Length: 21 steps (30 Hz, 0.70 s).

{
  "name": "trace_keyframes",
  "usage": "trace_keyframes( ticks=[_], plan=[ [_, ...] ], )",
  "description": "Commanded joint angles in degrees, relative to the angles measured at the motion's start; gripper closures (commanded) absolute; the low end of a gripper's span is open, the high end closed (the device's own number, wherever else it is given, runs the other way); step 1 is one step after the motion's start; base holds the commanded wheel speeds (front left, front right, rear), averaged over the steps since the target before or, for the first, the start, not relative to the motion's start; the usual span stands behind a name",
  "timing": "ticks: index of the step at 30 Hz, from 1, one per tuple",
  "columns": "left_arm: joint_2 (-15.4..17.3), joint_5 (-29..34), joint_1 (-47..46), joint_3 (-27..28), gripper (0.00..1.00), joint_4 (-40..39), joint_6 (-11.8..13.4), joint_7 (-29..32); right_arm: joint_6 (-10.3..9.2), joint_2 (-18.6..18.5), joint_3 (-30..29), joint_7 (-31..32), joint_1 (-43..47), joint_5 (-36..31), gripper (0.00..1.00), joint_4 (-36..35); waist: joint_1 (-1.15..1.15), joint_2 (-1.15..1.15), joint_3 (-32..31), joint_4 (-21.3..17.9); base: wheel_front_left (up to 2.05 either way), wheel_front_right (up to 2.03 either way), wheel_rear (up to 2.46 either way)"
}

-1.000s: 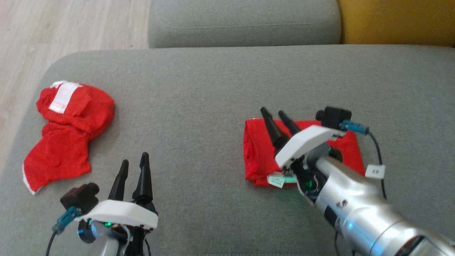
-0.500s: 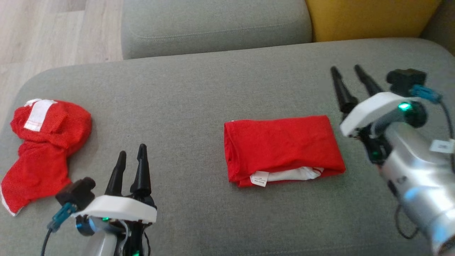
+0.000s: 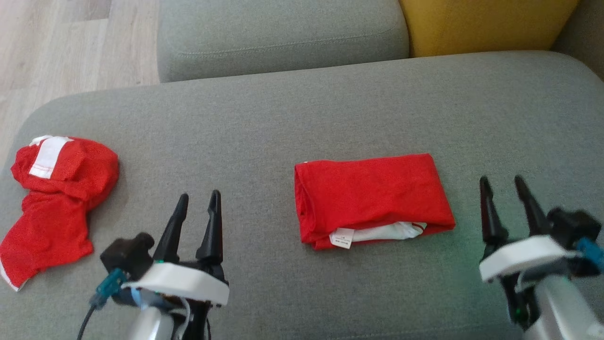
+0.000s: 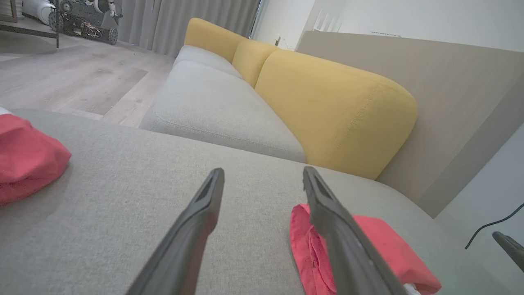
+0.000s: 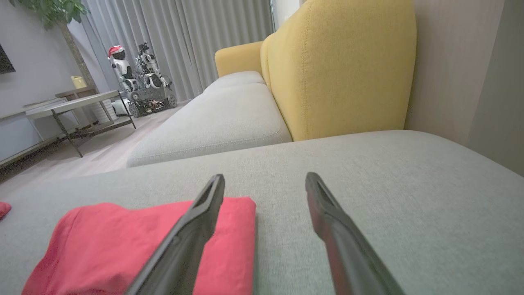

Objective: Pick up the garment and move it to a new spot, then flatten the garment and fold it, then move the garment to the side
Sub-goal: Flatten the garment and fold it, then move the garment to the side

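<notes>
My left gripper (image 3: 199,194) hangs at the lower left over the grey seat (image 3: 302,118), its two fingers spread apart with nothing between them. My right gripper (image 3: 500,179) hangs at the lower right, spread just the same and empty. The garment (image 3: 373,193) lies on the seat between them, folded into a flat red rectangle. It is nearer my right gripper than my left, and neither touches it. Along its near edge a strip of white lining (image 3: 394,231) peeks out from under the top layer, and a small white label (image 3: 342,237) sticks out at the near left corner. From my left wrist the garment sits low and to the right, partly behind one finger. From my right wrist it sits low and to the left, its far corner just past a fingertip. Well off to my left, near the seat's rounded edge, a second red cloth (image 3: 56,203) lies crumpled in a heap with a white patch on top. Beyond the seat are another grey cushion (image 3: 283,38), a yellow backrest (image 3: 486,23) and pale wooden floor (image 3: 61,42).
</notes>
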Motion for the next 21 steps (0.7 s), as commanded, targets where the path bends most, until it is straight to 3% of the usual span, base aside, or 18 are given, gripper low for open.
trace_keyframes(
  ticks=[1,9,21],
  plan=[
    [0.2,0.4,-0.3,1.5,0.0,-2.5,0.3,-0.7,-0.04,1.1,-0.7,-0.8,0.3,-2.2,0.0,-3.9,0.0,0.0,0.0,-0.1,0.0,0.0,0.0],
    [0.2,1.2,0.9,1.6,0.0,-3.9,1.1,-0.7,-0.04,4.5,-3.9,0.4,3.4,-7.1,0.0,-7.9,0.0,0.0,0.3,0.1,0.0,0.0,0.0],
    [0.2,0.3,-0.5,0.2,0.0,-2.8,0.2,-0.7,-0.04,6.9,-5.3,5.9,-0.1,-5.2,0.0,-5.2,0.0,0.0,4.1,3.2,0.0,0.0,0.0]
  ],
)
